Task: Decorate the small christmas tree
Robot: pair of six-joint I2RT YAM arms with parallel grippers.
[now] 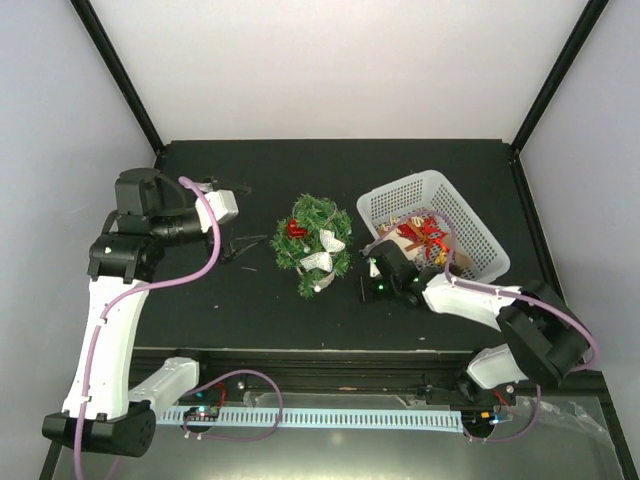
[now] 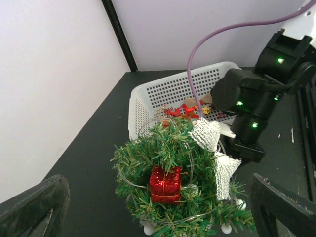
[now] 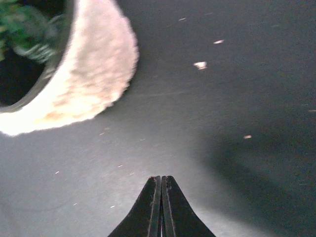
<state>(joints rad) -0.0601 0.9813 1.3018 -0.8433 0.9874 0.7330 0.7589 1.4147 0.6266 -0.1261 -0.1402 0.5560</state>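
The small christmas tree [image 1: 315, 250] stands mid-table in a whitish pot [image 3: 84, 74]. It carries a shiny red gift-box ornament [image 2: 165, 184] and white mesh bows [image 2: 206, 133]. My left gripper [image 1: 248, 250] is open and empty just left of the tree. In the left wrist view its fingers [image 2: 34, 207] stand wide at both bottom corners with the tree [image 2: 173, 153] between and beyond them. My right gripper [image 1: 368, 272] is low by the tree's right side. In the right wrist view it [image 3: 161, 180] is shut on nothing above the black table, a little short of the pot.
A white perforated basket [image 1: 470, 225] of red and gold ornaments [image 1: 425, 238] stands right of the tree, also in the left wrist view [image 2: 148, 98]. The right arm [image 2: 247, 98] reaches in along the front of the basket toward the tree. Black frame posts and light walls bound the table.
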